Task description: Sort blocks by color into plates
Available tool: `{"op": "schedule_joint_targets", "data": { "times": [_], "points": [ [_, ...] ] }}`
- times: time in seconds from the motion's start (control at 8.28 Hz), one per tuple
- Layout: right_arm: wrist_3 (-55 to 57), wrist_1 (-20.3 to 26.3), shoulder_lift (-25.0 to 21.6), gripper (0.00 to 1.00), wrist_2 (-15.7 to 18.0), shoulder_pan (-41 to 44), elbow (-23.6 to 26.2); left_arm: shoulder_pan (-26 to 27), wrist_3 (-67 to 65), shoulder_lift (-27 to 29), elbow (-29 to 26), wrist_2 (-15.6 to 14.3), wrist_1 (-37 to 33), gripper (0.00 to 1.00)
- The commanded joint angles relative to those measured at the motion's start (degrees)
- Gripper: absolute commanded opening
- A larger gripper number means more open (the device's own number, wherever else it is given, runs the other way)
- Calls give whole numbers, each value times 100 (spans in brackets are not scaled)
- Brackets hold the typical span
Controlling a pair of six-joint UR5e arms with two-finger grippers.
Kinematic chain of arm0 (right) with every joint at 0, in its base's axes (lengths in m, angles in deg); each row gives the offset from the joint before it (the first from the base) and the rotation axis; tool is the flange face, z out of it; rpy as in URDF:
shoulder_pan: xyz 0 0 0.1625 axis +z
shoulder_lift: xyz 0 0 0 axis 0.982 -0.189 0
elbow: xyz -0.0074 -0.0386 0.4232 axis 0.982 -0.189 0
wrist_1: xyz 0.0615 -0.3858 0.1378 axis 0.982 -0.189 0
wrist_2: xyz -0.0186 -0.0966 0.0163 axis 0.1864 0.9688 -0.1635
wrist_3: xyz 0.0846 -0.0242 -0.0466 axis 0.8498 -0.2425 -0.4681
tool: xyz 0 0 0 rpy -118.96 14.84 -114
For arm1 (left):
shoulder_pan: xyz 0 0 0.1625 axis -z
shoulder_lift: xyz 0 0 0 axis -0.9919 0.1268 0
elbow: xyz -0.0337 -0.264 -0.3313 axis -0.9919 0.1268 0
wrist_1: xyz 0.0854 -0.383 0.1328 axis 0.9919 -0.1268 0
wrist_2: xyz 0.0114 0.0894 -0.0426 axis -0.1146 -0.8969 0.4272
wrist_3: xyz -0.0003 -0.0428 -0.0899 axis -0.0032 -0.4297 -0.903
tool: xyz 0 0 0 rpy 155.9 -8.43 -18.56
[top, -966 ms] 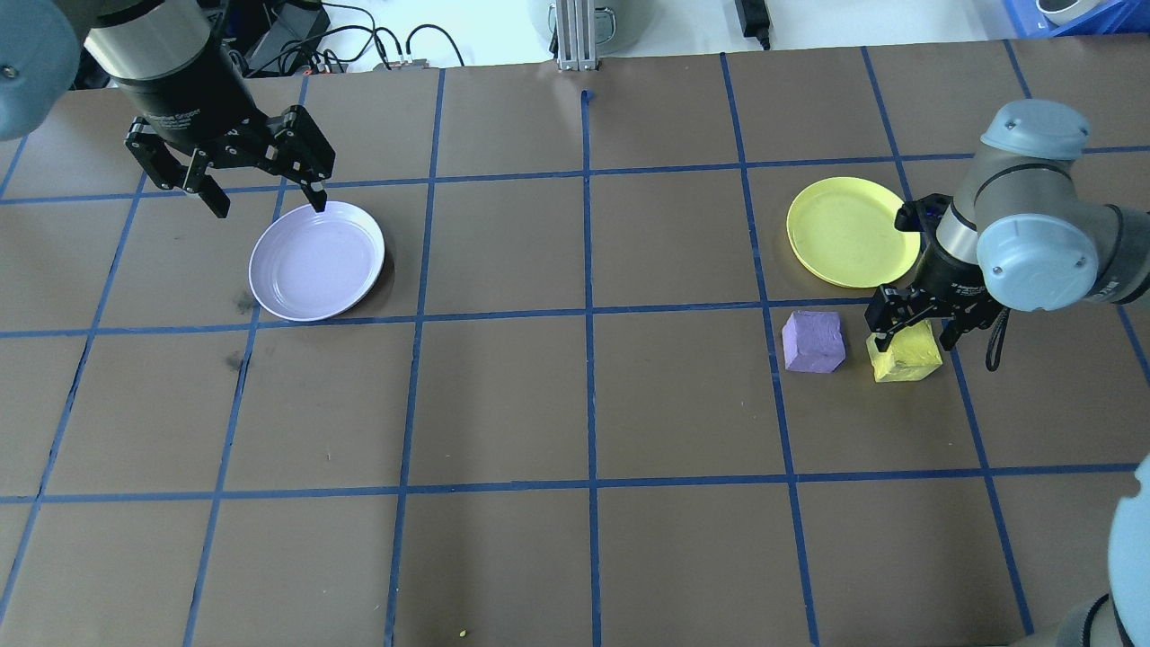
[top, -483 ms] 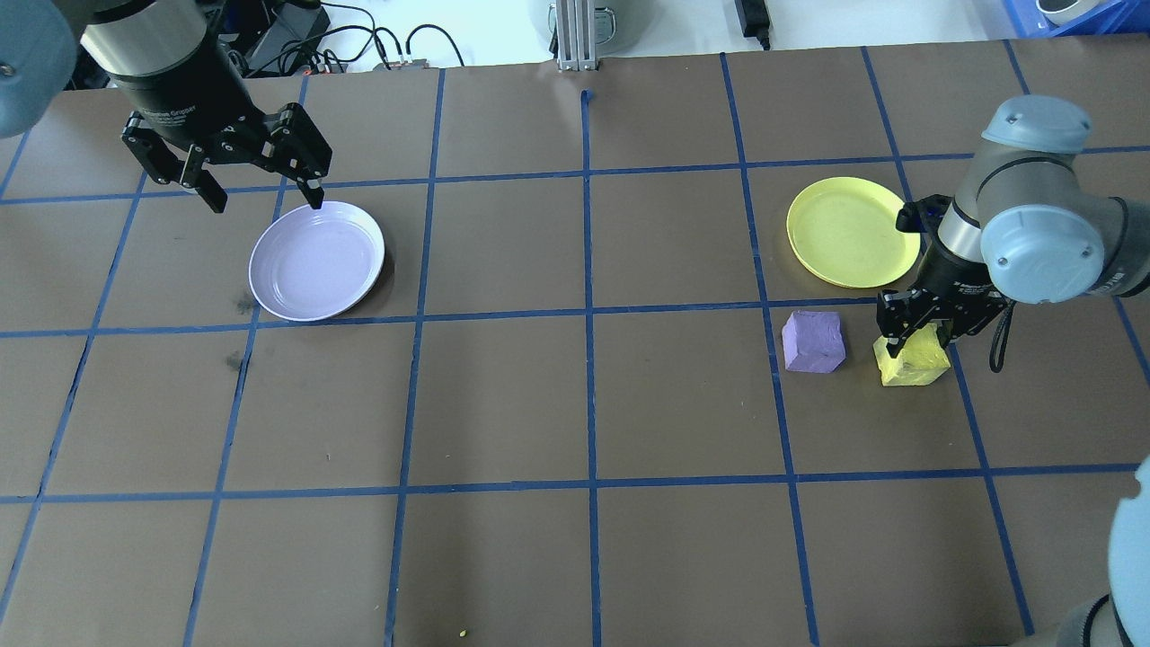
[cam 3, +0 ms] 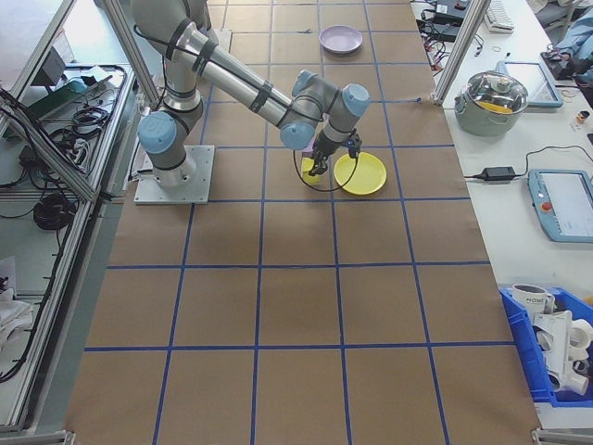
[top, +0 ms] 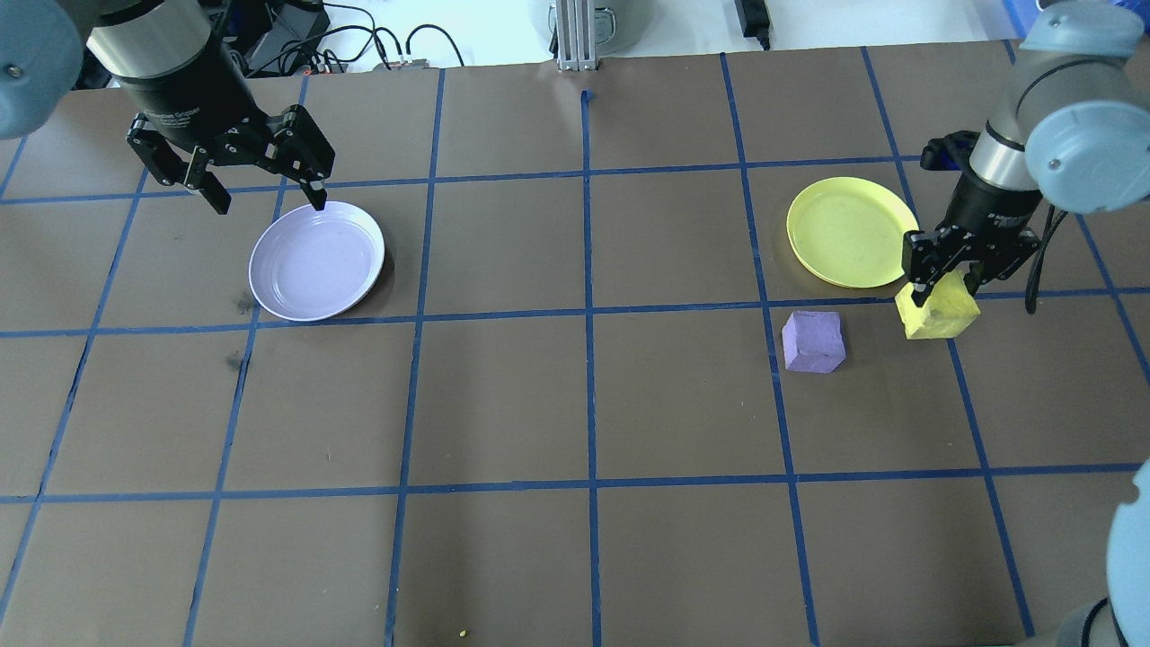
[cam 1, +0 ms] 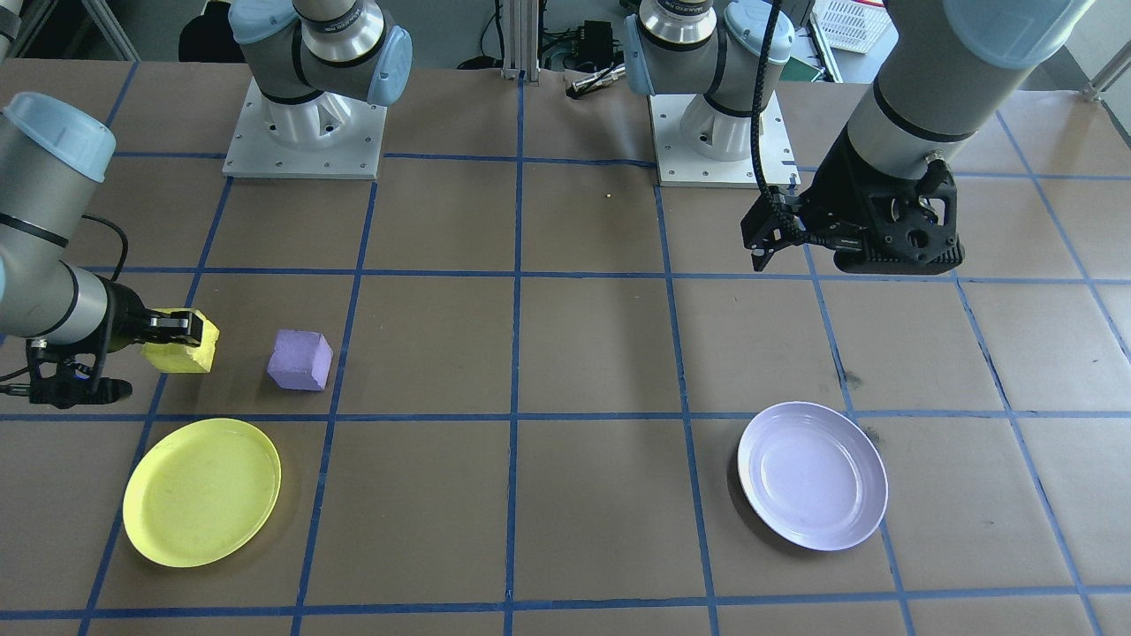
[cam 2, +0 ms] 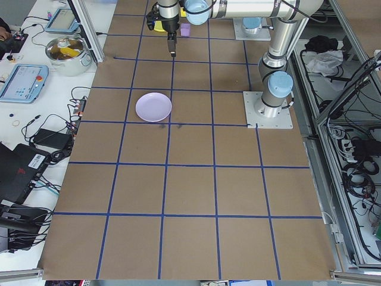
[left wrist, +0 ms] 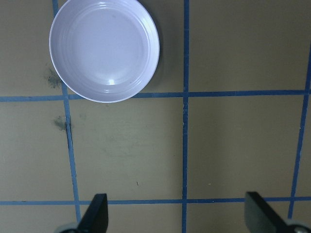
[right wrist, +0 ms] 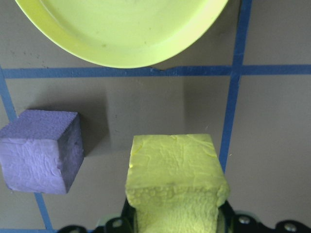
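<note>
A: Where is the yellow block [top: 939, 310]?
B: Pinched between the right fingers [top: 916, 292], lifted off the surface [top: 575, 404], just beside the yellow plate [top: 849, 231].
A: And the left fingers [top: 314, 191]?
B: Spread open, empty, above the lavender plate's [top: 316, 261] far edge. The purple block [top: 813, 341] rests apart.

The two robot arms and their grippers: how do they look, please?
Both arms are silver-grey tubes with light blue joint caps. The left gripper and right gripper are black, with two linked fingers and white lettering on the body. A black cable loops beside the right wrist.
</note>
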Motion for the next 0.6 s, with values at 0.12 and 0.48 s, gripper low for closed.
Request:
{"op": "schedule_joint_targets", "data": {
  "times": [0.12, 0.48],
  "points": [
    [5, 399, 824, 5, -194, 258, -1726, 0, 0, 32, 3, -1, 18, 100],
    [339, 76, 1431, 6, -204, 654, -2135, 9, -53, 32, 38, -10, 140, 100]
  ]
}}
